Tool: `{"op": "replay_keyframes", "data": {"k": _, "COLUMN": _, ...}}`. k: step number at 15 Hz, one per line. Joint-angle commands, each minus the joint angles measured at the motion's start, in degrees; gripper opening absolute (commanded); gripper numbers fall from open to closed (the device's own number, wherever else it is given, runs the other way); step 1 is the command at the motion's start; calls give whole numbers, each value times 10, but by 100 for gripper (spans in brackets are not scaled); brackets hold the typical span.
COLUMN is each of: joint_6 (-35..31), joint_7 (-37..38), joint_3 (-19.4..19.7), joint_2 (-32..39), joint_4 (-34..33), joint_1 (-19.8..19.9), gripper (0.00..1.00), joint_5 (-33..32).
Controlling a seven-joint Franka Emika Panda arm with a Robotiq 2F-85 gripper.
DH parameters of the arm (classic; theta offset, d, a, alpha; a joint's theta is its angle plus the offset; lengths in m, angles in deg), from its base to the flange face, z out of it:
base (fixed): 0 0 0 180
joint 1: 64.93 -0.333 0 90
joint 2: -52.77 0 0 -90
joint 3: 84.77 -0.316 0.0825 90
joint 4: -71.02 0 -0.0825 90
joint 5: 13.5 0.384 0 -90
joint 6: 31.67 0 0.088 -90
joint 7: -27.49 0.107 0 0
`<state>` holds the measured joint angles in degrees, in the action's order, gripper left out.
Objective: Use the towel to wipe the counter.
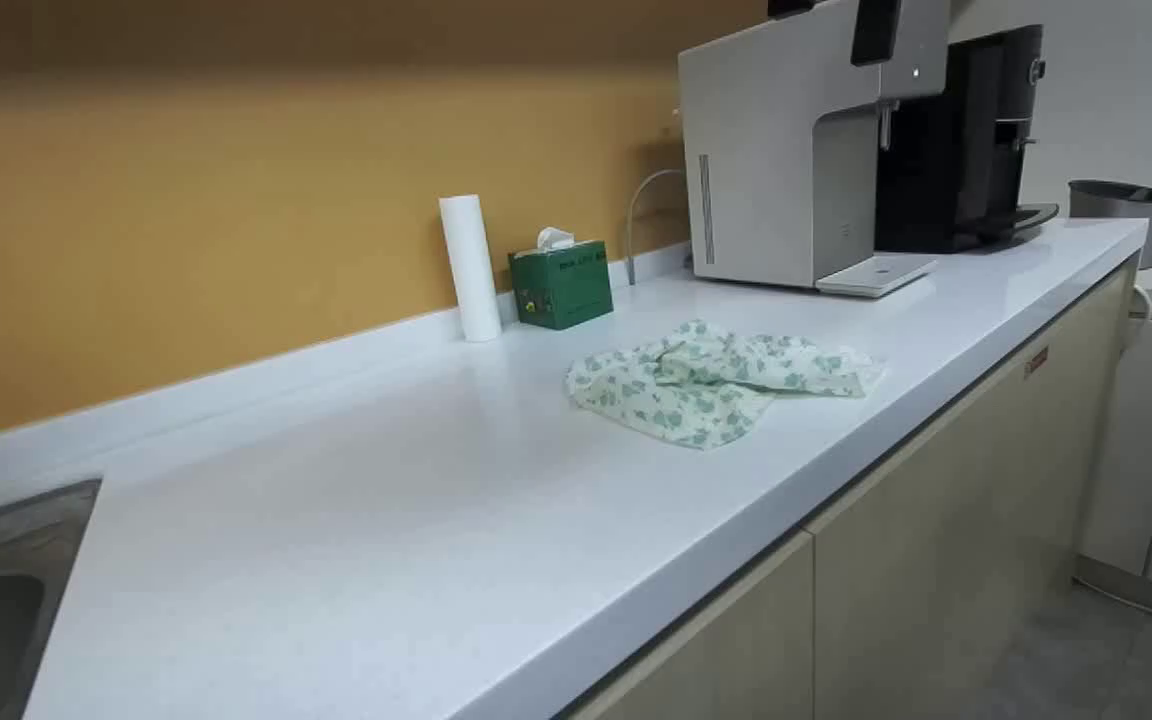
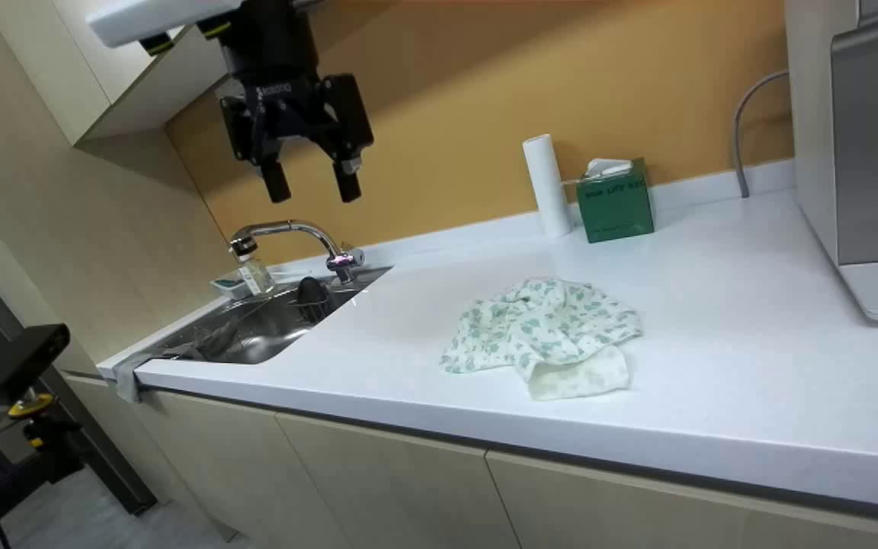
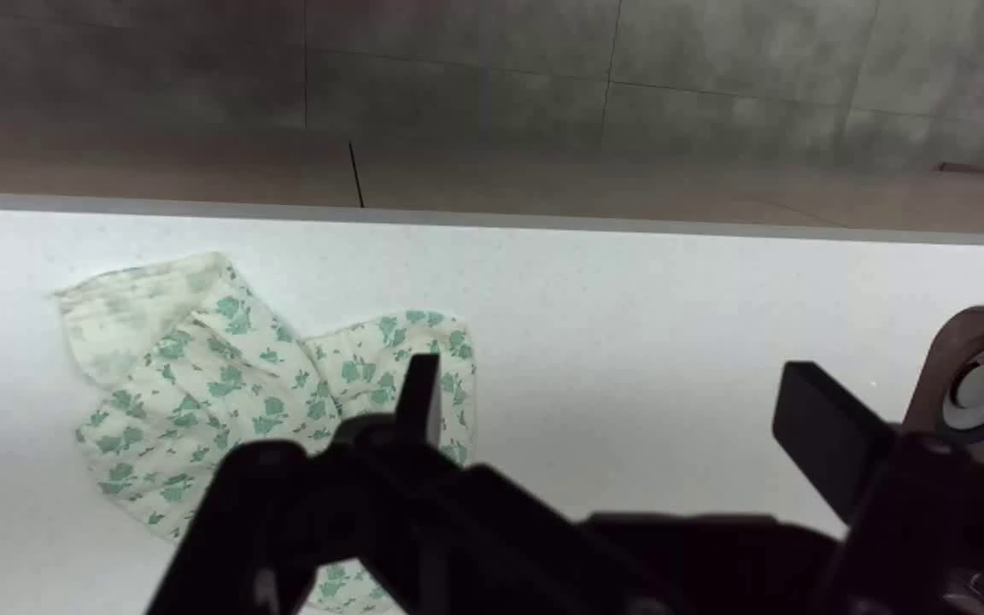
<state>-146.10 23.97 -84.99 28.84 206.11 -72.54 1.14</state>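
The towel, white with green leaf shapes, lies crumpled on the white counter in both exterior views (image 1: 681, 405) (image 2: 561, 328). The counter (image 1: 336, 560) also shows in an exterior view (image 2: 751, 366) and in the wrist view (image 3: 629, 299). My gripper (image 2: 312, 184) hangs well above the counter, up and to the left of the towel in that exterior view. Its fingers are wide apart with nothing between them. In the wrist view the gripper (image 3: 616, 389) shows open, with the towel (image 3: 210, 393) below and partly hidden by the left finger. The gripper is out of view in an exterior view.
A paper roll (image 2: 547, 187) and a green tissue box (image 2: 616, 202) stand by the wall. A coffee machine (image 1: 766, 170) and a black machine (image 1: 966, 150) stand beyond the towel. A sink (image 2: 264, 343) with a faucet (image 2: 294, 227) is set into the counter.
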Motion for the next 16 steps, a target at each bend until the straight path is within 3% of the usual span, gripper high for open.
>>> {"op": "replay_keyframes", "data": {"k": 1, "joint_6": 2, "joint_7": -2, "joint_3": -6, "joint_2": 1, "joint_4": -1, "joint_1": 8, "gripper": 100, "joint_5": 3}}
{"op": "replay_keyframes", "data": {"k": 16, "joint_6": -13, "joint_7": 8, "joint_3": -13, "joint_2": 1, "joint_4": 0, "joint_1": 12, "gripper": 100, "joint_5": -9}}
